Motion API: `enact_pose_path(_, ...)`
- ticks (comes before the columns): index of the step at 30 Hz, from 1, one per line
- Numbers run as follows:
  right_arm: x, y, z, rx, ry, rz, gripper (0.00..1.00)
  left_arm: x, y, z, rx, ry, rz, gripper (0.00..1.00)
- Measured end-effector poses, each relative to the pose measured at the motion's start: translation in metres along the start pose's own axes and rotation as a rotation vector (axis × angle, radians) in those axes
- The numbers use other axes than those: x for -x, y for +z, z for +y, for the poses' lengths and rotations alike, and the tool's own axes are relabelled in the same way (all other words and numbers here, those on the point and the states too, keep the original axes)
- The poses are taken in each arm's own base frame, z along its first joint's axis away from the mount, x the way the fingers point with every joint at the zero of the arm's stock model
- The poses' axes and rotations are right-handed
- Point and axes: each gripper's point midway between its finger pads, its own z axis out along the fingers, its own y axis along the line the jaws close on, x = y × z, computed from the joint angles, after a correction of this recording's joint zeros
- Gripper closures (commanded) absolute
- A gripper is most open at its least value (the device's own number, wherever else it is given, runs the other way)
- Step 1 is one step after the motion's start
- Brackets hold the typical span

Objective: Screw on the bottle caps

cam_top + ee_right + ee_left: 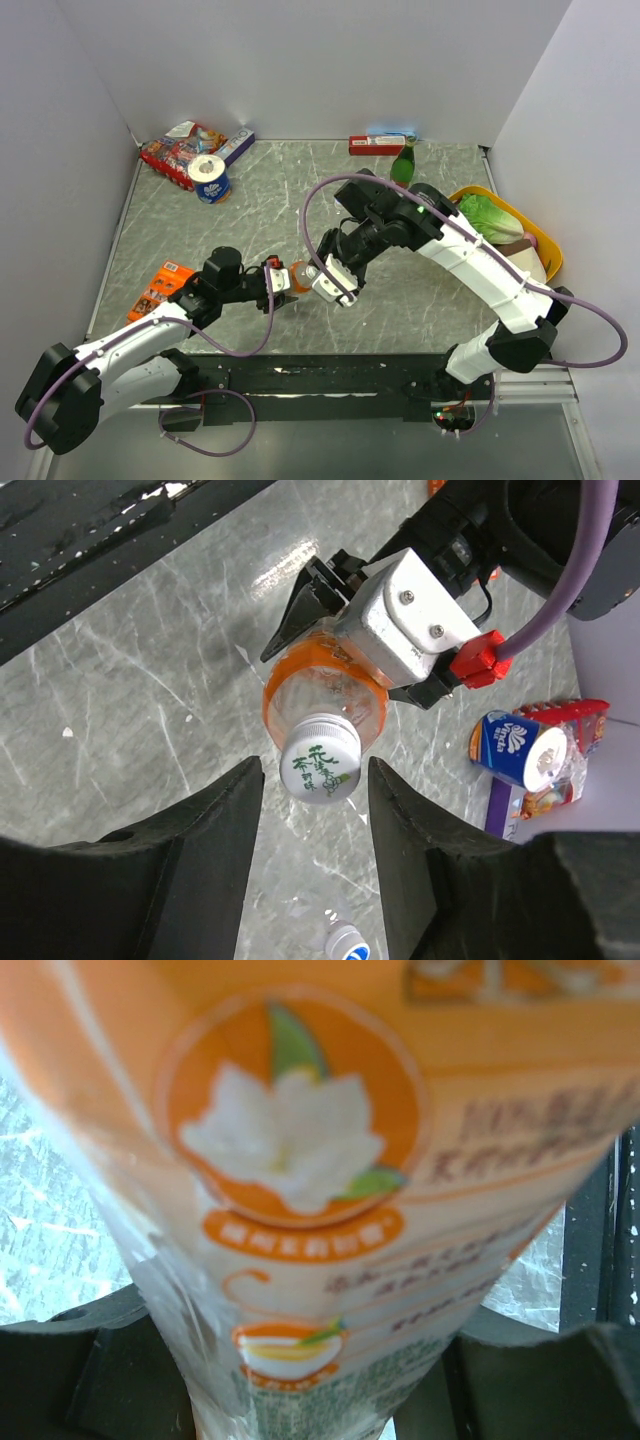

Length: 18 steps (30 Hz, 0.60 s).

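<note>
Surface: grey marbled table (420,300), walled in white, is carrying both arms, which are meeting near its middle.
Bottle: the bottle (325,695) is lying tilted in the left gripper (283,279), its orange label filling the left wrist view.
Left jaws: they are pressing on the bottle's labelled body from both sides.
Right jaws: the right gripper (312,780) is closing, about half open, and gripping nothing.
Cap: the white cap (320,761) is sitting on the neck, between the right fingers (215,830), touching neither.
Axis: the bottle's long axis is pointing cap-first at the right wrist.
Turning point: the right arm is nearer the cap, so closing and twisting about that axis is likely falling to it.
</note>
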Motion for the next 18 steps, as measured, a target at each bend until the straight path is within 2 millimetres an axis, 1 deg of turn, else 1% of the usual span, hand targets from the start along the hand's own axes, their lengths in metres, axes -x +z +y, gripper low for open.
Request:
enact_pose_path(8, -0.003, 0.003, 0.0, 0.008, 0.013, 0.001, 0.59, -0.002, 0.001, 0.0, 0.0, 0.005, 0.005, 0.99)
enact_pose_path(14, -0.005, 0.005, -0.001, 0.01, 0.046, 0.002, 0.73, -0.004, 0.001, 0.003, 0.017, -0.001, 0.016, 0.99)
enact_pose_path(16, -0.008, 0.005, -0.005, 0.004, 0.105, 0.005, 0.75, -0.004, 0.001, 0.01, 0.05, -0.004, 0.02, 0.99)
enact_pose_path(18, -0.015, 0.003, -0.011, -0.012, 0.198, 0.016, 0.77, -0.005, 0.0, 0.017, 0.099, -0.026, 0.03, 0.99)
